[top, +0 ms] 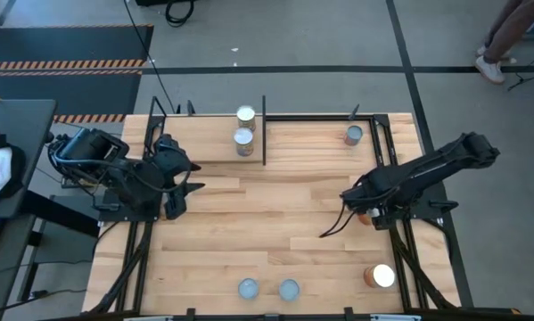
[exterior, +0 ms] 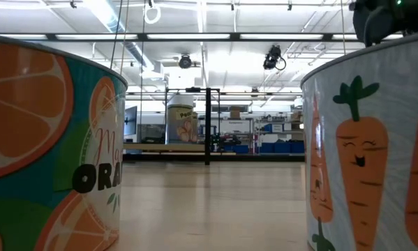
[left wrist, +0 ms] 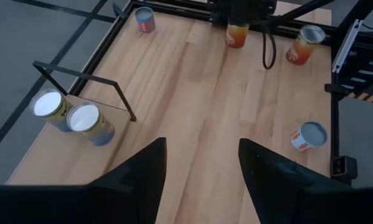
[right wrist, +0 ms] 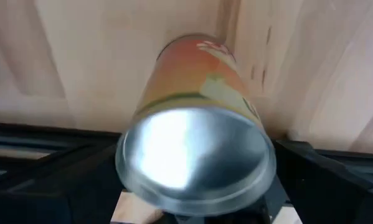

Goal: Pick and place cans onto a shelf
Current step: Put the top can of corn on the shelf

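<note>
Right tool (top: 366, 212) sits low over the light-wood counter (top: 267, 232) near its right edge, its dark fingers open around an orange-sided tin with a shiny silver top (right wrist: 195, 158) that fills the right wrist view. Left tool (left wrist: 202, 180) hovers at the counter's left side with fingers half open, holding nothing. Two white-topped cans (top: 244, 129) stand on the black-framed light-wood shelf (top: 204, 143) at the far edge.
</note>
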